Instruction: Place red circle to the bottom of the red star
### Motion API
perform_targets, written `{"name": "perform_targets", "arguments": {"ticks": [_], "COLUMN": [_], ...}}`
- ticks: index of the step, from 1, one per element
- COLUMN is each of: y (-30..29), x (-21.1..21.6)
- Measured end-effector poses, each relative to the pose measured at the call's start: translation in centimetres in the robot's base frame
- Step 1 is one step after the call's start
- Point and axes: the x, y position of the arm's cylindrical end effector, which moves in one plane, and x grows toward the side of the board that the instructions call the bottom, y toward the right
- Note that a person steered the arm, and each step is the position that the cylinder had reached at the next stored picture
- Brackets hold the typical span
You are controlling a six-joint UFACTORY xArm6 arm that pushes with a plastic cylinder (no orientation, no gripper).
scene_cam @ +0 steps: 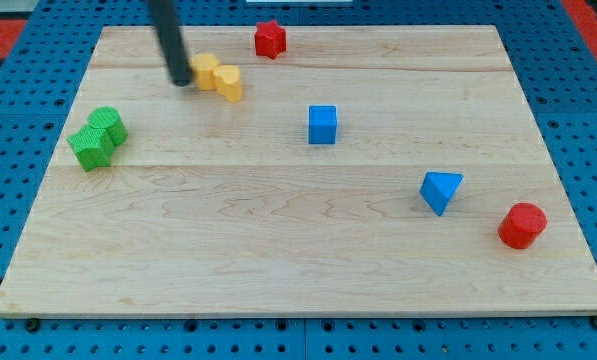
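Red circle [522, 225] sits near the board's [278, 270] right edge, low in the view, a short round block standing alone. The red star [269, 39] is far off, at the top edge a little left of centre. The two are well apart, on a long diagonal across the board.

My tip [182, 80] is in the upper left, touching or just beside the left end of a yellow block [219, 77], which looks like two yellow pieces close together. I have no pincer on this arm, only the rod, so there is nothing to open, close or hold.

The relation that matters: the red circle lies far to the right of my tip and well below it. I judge I must travel round to its lower right side, then push it up and leftward until it rests just under the star.

A blue cube [322, 124] stands close to that diagonal, and a blue triangle [440, 191] sits just left of the circle, slightly above it. Both could be knocked. Green blocks [98, 138] at the left edge are out of the way.
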Motion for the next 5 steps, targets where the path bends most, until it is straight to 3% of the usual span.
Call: {"name": "perform_targets", "arguments": {"ticks": [1,2,4,5], "y": [1.0,3.5,22.6,27.9], "x": [1.0,7.9,20.3,27.5]}}
